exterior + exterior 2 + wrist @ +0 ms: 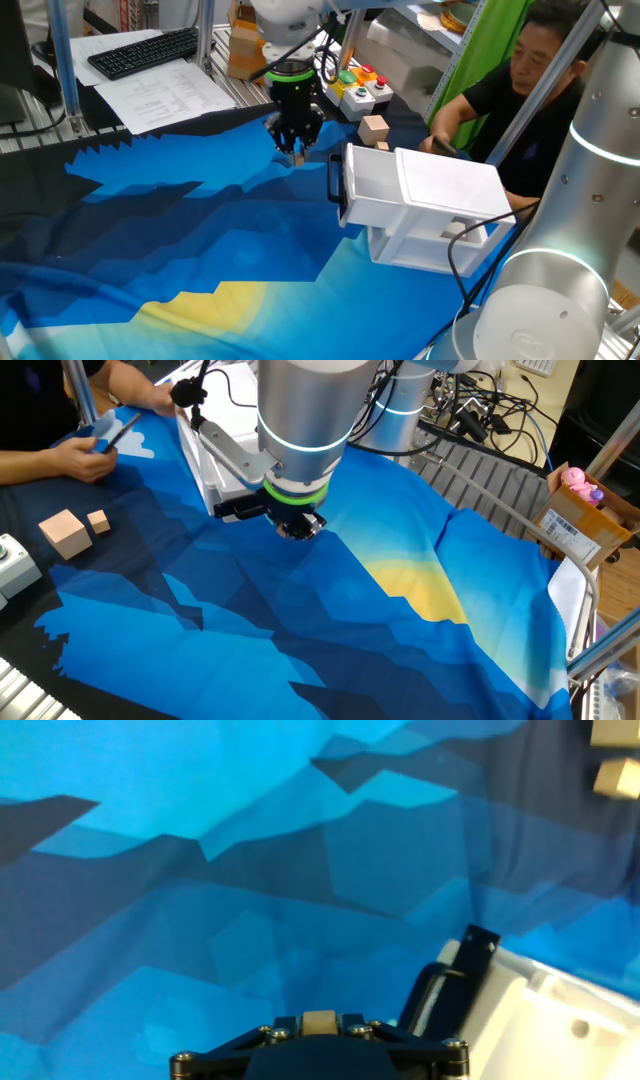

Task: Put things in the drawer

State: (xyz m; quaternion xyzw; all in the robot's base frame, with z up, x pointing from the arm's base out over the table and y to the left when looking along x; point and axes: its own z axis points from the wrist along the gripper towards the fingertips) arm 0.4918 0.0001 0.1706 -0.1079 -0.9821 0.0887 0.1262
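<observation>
Two fixed cameras face the drawer (420,190) from adjacent sides; hand view looks down close.

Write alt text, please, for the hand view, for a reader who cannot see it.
The gripper, at the bottom edge, is shut on a small tan wooden cube above a blue patterned cloth. At lower right is the open white drawer with its black handle. Two more wooden blocks lie at the upper right corner.
</observation>
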